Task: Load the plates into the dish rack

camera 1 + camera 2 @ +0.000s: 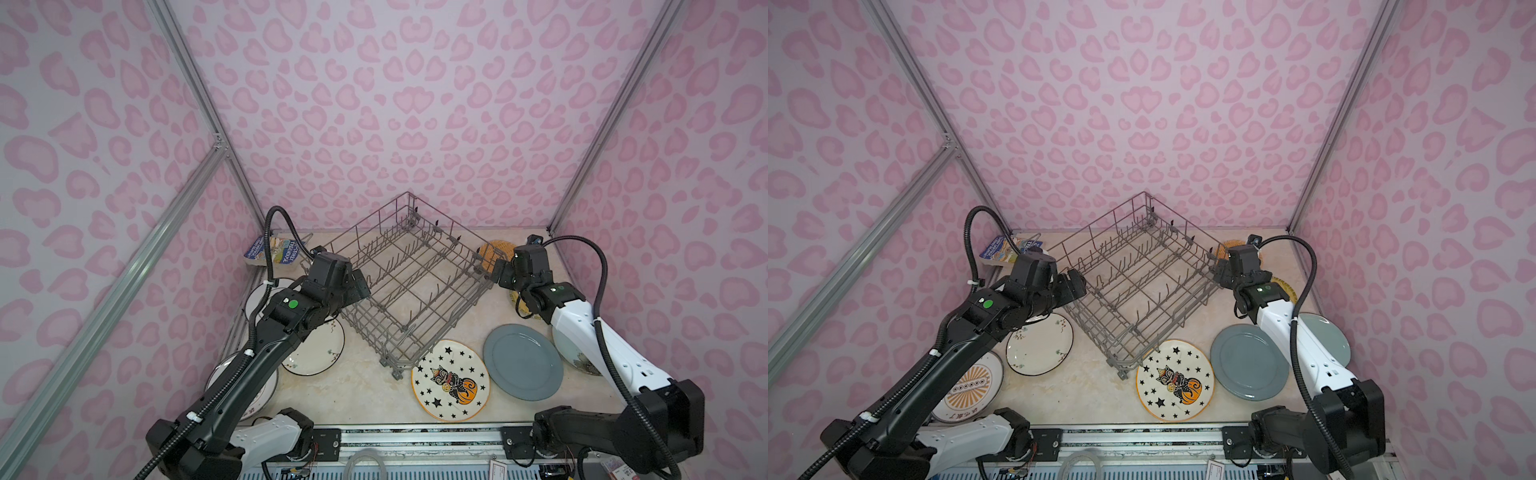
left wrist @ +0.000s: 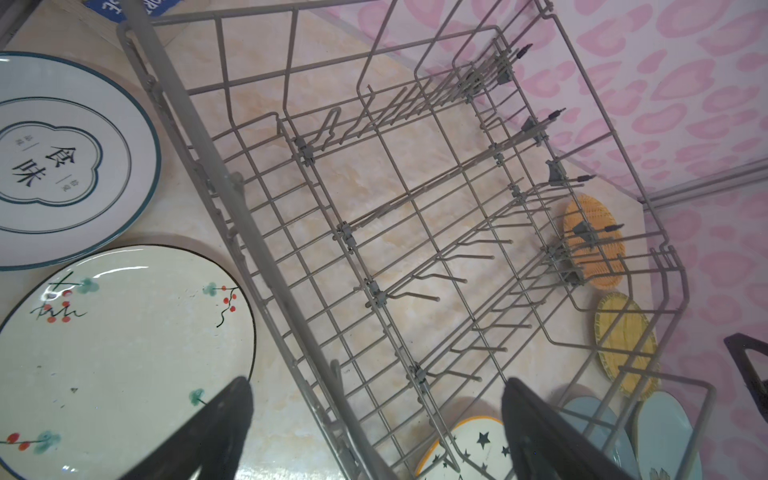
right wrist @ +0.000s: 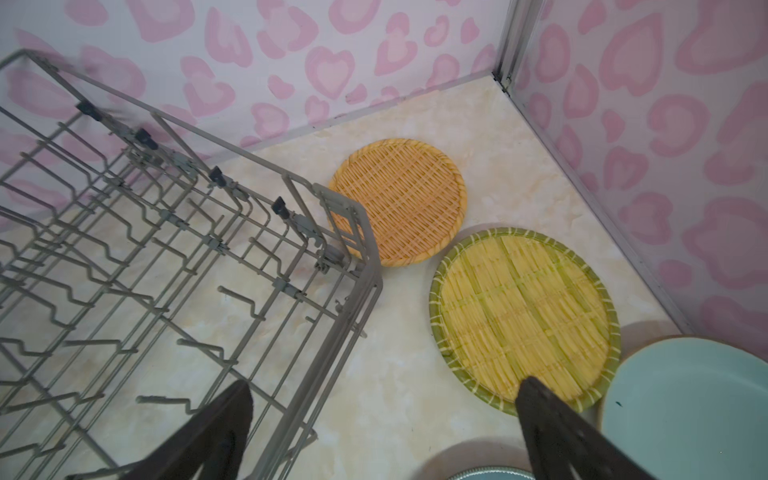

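The grey wire dish rack (image 1: 444, 328) (image 1: 1171, 328) (image 2: 232, 195) (image 3: 374, 266) stands empty and skewed mid-table. Several plates lie flat around it: cat-and-pumpkin plate (image 1: 451, 380), grey-blue plate (image 1: 523, 362), orange woven plate (image 3: 399, 199), yellow woven plate (image 3: 523, 316), pale blue-green plate (image 3: 690, 407), flowered black-rimmed plate (image 2: 124, 353), teal-rimmed plate (image 2: 62, 158). My left gripper (image 1: 359, 286) (image 2: 376, 386) is open, straddling the rack's left rim. My right gripper (image 1: 496, 272) (image 3: 386, 382) is open over the rack's right corner, holding nothing.
A blue book (image 1: 272, 251) leans at the back left corner. A white plate with an orange sunburst (image 1: 971, 386) lies under my left arm. Pink patterned walls with aluminium posts close in three sides. A metal rail (image 1: 415, 434) runs along the front edge.
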